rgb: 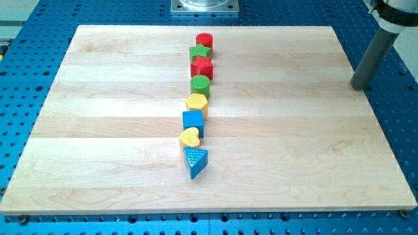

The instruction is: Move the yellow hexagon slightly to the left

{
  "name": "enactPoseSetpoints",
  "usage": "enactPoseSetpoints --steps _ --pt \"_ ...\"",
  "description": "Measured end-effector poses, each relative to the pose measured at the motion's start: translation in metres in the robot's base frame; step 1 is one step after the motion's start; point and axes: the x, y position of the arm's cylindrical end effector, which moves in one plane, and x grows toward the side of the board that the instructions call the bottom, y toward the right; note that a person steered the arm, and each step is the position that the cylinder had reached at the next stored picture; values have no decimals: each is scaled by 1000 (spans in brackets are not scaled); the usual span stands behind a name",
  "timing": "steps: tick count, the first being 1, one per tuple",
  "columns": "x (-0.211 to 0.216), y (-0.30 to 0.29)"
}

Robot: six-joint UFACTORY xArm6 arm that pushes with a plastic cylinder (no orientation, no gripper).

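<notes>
The yellow hexagon [197, 102] lies near the middle of the wooden tabletop [98, 130], inside a line of eight blocks that runs from the view's top to the view's bottom. It is nearly as wide as it is long, so I cannot tell a long axis or a direction in which it points; it lies flat with its top face up.

Just above it is the green cylinder [200, 83], and just below it the blue cube [192, 121]; whether it touches them I cannot tell. Higher in the line are the red star [201, 67], the green star [200, 52] and the red cylinder [205, 40]. Lower are the yellow heart [190, 138] and the blue triangle [195, 160].

My tip [360, 85] is far to the view's right and a little above the hexagon, right at the tabletop's right edge, over the wood's margin. There is no hand that opens or closes, only the straight rod, and it touches no block.
</notes>
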Motion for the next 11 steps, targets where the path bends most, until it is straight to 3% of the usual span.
enactPoseSetpoints --steps 2,5,6,7,9,11 --pt "16 0" --pt "22 -51" --pt "34 -159" --pt "71 -189" --pt "79 -298" --pt "69 -338"
